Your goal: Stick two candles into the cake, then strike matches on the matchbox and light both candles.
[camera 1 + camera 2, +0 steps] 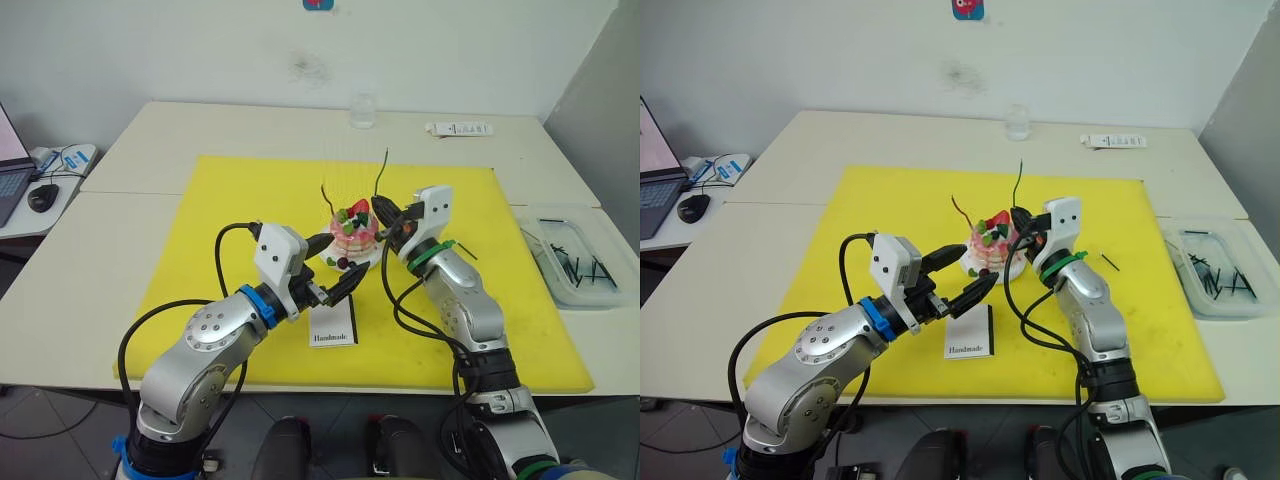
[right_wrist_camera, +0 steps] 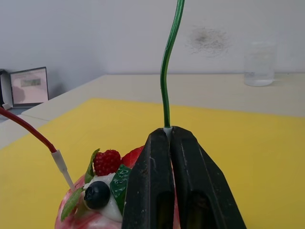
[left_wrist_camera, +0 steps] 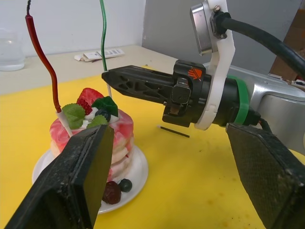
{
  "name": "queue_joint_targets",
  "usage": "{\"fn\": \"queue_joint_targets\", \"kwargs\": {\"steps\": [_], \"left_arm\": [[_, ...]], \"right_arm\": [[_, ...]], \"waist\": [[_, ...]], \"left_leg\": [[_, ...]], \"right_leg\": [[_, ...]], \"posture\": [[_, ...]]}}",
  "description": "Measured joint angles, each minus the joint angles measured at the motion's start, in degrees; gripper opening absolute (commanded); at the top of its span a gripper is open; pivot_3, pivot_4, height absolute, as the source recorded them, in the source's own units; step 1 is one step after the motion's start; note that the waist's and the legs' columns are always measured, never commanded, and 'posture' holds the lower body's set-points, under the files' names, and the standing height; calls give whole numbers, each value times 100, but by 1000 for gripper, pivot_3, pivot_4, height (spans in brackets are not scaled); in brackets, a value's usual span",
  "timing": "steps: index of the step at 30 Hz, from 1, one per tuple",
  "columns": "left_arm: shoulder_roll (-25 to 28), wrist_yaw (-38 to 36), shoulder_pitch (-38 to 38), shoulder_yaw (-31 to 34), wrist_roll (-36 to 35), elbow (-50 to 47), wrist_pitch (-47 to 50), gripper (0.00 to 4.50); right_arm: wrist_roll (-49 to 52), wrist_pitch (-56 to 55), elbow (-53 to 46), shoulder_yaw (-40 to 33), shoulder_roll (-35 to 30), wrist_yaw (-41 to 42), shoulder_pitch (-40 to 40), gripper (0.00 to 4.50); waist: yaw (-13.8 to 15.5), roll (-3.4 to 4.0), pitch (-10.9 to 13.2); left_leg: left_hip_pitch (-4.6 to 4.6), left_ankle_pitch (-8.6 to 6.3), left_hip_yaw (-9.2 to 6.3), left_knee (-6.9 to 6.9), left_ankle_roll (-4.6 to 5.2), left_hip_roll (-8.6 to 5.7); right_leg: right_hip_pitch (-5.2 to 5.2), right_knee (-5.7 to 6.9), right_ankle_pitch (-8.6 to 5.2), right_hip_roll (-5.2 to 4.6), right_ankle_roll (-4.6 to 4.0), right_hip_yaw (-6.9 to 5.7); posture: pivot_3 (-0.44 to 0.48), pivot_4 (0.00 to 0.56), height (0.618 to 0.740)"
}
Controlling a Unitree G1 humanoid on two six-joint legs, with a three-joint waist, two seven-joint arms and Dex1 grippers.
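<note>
The cake (image 1: 352, 240) is sitting on its white plate (image 3: 138, 172) near the middle of the yellow mat (image 1: 240, 200), and the red candle (image 3: 44, 62) is already standing in its top, leaning toward ten o'clock. The green candle (image 2: 167, 71) is rising upright just at the cake's two o'clock side, its pale end pinched between the fingers of the right gripper (image 2: 167, 136), which are pressing tight on it right above the cake; from the pictures I cannot tell whether its tip is in the icing yet, so I judge the second candle as being planted, not planted. The left gripper (image 1: 335, 290) is hovering at the cake's seven o'clock with its fingers spread wide and nothing between them. The matchbox (image 1: 334, 325) is lying flat on the mat at the cake's six o'clock, just beside the left gripper, untouched. One match (image 1: 1109, 262) is lying on the mat at the cake's three o'clock, well apart. Neither wick is burning. So roughly half of the candle step is looking done; seating the green one, striking and both lightings are remaining.
</note>
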Motion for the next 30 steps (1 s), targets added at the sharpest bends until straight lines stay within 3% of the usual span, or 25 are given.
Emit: {"fn": "queue_joint_targets", "kwargs": {"steps": [30], "left_arm": [[-2, 9, 0, -1, 0, -7, 23, 4170]], "right_arm": [[107, 284, 34, -135, 166, -173, 101, 129]], "waist": [[0, 1, 1]], "left_leg": [[-6, 0, 1, -4, 0, 1]], "right_leg": [[-7, -1, -2, 0, -3, 0]], "posture": [[0, 150, 740]]}}
